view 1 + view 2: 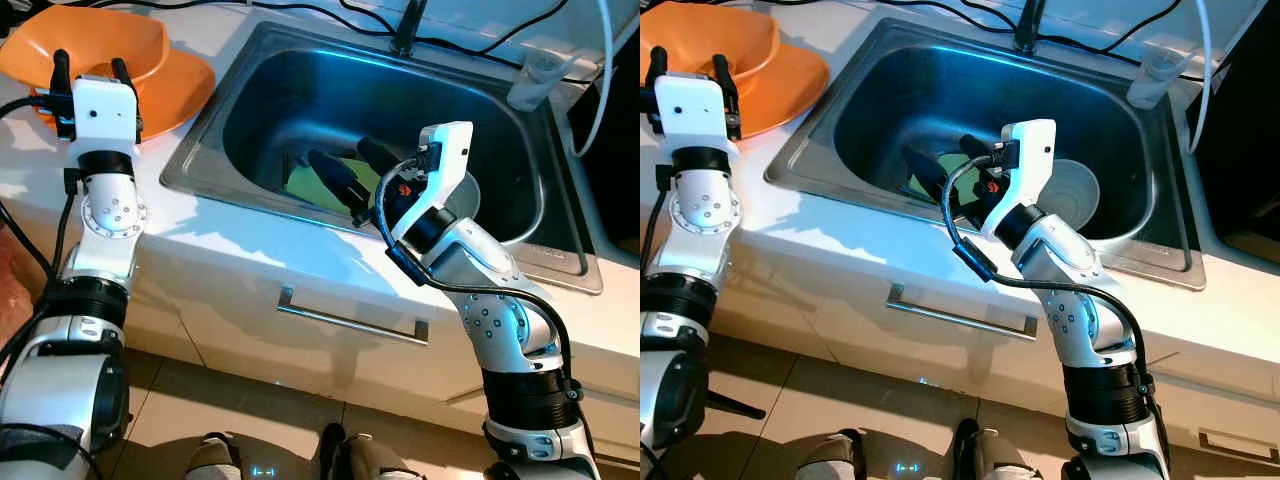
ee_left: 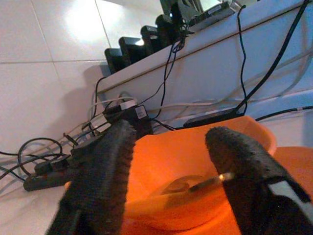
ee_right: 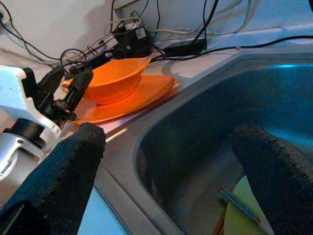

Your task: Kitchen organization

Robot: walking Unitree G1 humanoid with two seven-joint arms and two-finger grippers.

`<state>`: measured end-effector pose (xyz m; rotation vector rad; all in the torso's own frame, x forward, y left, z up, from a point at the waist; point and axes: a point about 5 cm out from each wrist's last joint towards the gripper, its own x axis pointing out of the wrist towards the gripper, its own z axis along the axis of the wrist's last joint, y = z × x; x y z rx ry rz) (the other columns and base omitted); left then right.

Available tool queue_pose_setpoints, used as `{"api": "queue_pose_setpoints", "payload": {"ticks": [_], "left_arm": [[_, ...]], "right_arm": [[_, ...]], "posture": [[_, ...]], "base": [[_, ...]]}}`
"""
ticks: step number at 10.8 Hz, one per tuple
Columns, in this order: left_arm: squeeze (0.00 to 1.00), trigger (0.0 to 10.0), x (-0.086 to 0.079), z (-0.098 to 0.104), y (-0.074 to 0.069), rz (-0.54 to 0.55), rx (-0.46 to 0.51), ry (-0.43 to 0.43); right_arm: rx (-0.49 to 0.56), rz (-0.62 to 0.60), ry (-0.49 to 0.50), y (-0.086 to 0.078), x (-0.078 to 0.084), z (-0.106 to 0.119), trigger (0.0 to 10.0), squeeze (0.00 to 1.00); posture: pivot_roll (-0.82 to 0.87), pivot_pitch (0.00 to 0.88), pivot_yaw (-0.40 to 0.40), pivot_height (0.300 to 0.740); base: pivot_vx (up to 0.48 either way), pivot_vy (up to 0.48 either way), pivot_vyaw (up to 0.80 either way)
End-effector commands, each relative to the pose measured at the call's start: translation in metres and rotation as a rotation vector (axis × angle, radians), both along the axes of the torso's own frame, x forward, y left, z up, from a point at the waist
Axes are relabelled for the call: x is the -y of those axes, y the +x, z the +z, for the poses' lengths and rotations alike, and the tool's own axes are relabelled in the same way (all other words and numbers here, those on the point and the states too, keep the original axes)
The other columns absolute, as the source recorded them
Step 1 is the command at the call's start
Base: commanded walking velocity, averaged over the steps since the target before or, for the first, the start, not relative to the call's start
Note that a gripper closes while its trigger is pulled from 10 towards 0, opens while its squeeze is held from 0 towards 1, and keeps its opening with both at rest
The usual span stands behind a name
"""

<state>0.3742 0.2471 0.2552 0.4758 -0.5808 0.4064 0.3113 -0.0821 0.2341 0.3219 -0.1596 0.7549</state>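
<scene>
Your right gripper (image 1: pixel 345 172) is held level above the steel sink's front edge, fingers spread apart and empty, well above a yellow-green board (image 1: pixel 318 182) lying on the sink floor; a white bowl (image 1: pixel 1080 195) sits beside it. Your left gripper (image 1: pixel 92 72) hovers over the orange bowl (image 1: pixel 105 45) on the orange plate (image 1: pixel 185 85), fingers apart, empty. The step in hand appears to be grasping the orange bowl with the left gripper. Next, close the left gripper on the orange bowl's rim.
</scene>
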Motion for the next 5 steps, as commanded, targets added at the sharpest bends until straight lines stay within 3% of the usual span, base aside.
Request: {"api": "queue_pose_setpoints", "payload": {"ticks": [1,5], "left_arm": [[0.00,0.0,-0.0008,-0.0157,0.0010,-0.005,-0.063,-0.010],[0.00,0.0,0.0011,-0.0145,0.0024,-0.028,-0.059,-0.010]], "right_arm": [[0.006,-0.009,0.009,-0.0010,0.0041,0.0033,10.0,1.00],[0.007,-0.014,0.009,-0.0009,0.0042,0.0037,10.0,1.00]], "posture": [[-0.07,0.246,-0.129,0.740],[-0.07,0.246,-0.126,0.740]], "base": [[0.000,0.000,0.00],[0.000,0.000,0.00]]}}
